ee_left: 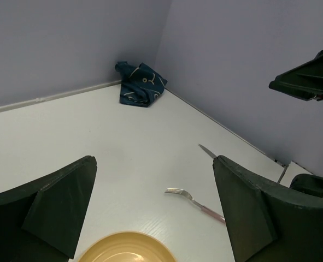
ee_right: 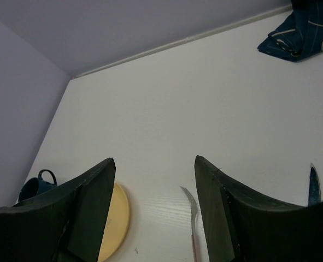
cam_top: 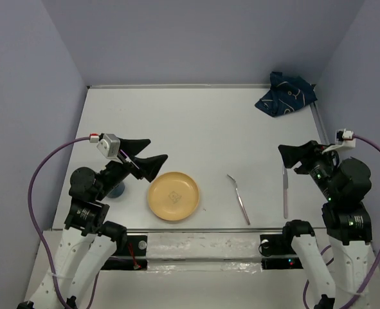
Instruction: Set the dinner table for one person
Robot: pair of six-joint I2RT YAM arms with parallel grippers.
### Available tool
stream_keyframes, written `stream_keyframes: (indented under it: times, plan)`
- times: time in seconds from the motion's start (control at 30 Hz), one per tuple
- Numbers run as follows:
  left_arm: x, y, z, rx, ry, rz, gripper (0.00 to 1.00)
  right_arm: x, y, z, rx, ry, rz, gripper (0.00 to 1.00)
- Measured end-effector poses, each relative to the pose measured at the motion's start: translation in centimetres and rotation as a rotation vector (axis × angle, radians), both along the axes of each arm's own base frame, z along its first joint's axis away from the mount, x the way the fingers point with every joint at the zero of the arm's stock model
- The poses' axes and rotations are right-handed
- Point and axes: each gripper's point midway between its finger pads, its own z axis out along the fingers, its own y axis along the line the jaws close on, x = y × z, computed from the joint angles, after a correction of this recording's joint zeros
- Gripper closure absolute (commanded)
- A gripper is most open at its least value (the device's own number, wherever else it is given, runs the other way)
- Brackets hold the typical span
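The white dinner table [cam_top: 196,122] carries a yellow plate [cam_top: 173,196] near the front edge. A fork [cam_top: 239,199] lies to the right of the plate, and a knife [cam_top: 285,193] lies further right. A dark blue cup [cam_top: 117,190] stands left of the plate, partly under my left arm. My left gripper [cam_top: 157,149] is open and empty, above the plate's left rim. My right gripper [cam_top: 285,156] is open and empty, above the knife's far end. The left wrist view shows the plate [ee_left: 125,248], fork [ee_left: 194,201] and knife tip [ee_left: 207,151]. The right wrist view shows the plate [ee_right: 115,224], fork [ee_right: 193,210], knife [ee_right: 313,183] and cup [ee_right: 38,183].
A crumpled navy blue cloth with pale lettering [cam_top: 285,94] lies in the far right corner, against the purple walls. It also shows in the left wrist view [ee_left: 141,84] and the right wrist view [ee_right: 300,35]. Walls enclose the table on three sides.
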Motion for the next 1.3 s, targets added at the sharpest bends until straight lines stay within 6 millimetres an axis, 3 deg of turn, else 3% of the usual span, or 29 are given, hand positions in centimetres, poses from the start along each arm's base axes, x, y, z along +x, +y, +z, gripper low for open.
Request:
stream_keyframes:
  times: [0.13,0.4,0.63,0.9,1.07,1.17,1.3]
  plan:
    - [-0.1,0.0,0.1,-0.001,-0.004,-0.001,0.01,1.1,-0.7,-1.3,-0.014,0.047,-0.038,0.35]
    - [0.0,-0.2,-0.2,0.006,0.006,-0.013,0.01,5.4,-2.1,-5.5,-0.051,0.216,-0.113,0.36]
    - [0.4,-0.3,-0.6,0.01,0.022,-0.011,0.01,10.3,-3.5,-8.7,-0.096,0.308,-0.187,0.36]
    - [0.8,-0.3,-1.1,0.016,0.045,0.002,0.01,18.8,-6.5,-13.5,-0.192,0.421,-0.329,0.35]
    - [1.1,-0.4,-1.6,0.021,0.066,0.007,0.01,25.6,-8.4,-16.6,-0.271,0.463,-0.411,0.35]
    - [1.4,-0.6,-2.2,0.031,0.091,0.011,0.01,31.3,-9.7,-19.0,-0.331,0.479,-0.463,0.36]
    - [2.0,-0.7,-3.2,0.052,0.125,0.023,0.01,35.9,-11.2,-21.8,-0.413,0.515,-0.514,0.36]
